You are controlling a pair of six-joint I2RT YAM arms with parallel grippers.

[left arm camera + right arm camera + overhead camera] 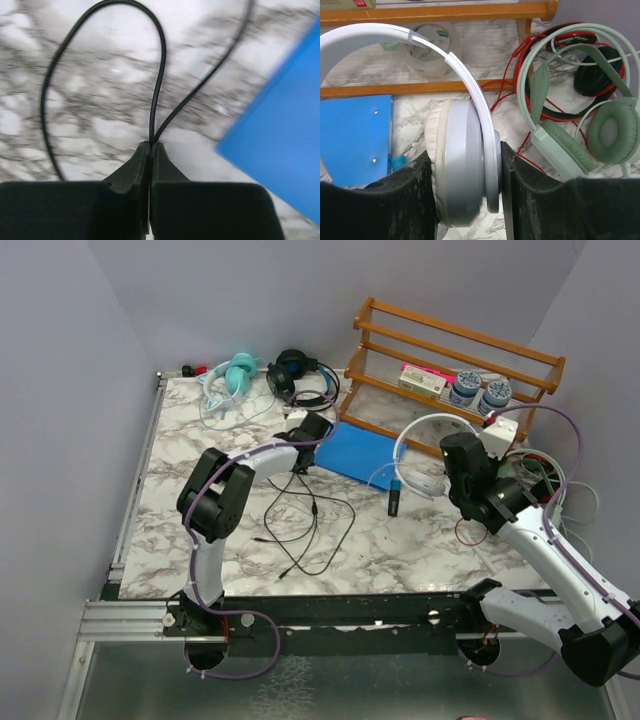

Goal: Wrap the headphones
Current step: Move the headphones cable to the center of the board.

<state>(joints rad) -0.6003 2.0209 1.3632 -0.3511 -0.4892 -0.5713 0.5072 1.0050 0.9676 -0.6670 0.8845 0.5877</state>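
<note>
While the left gripper (150, 147) is closed tight, its jaws pinch a thin black cable (159, 75) at the neck of a loop that rises toward 12 o'clock in the left wrist view. From above, this gripper sits near the middle of the marble table (420, 540), just at the 9 o'clock edge of a blue mat (365, 453). The rest of the cable lies in loose coils toward 6 o'clock of it. Which headset the cable belongs to I cannot tell.

At 3 o'clock on the table, the right gripper (465, 152) clamps the ear cup of the white headset (465, 80), one finger on the cushion side and the other on the outer shell, with the headband arching away to 10 o'clock in the wrist view. Beside it, at 3 o'clock, lie a pale green headset (600, 130) and a black-and-red one (595, 75), their cables tangled.

The teal cat-ear headset (235, 375) and the black headset with blue accents (300, 370) rest side by side at 11 to 12 o'clock of the table. A wooden rack (450, 340) stands at 1 o'clock.
</note>
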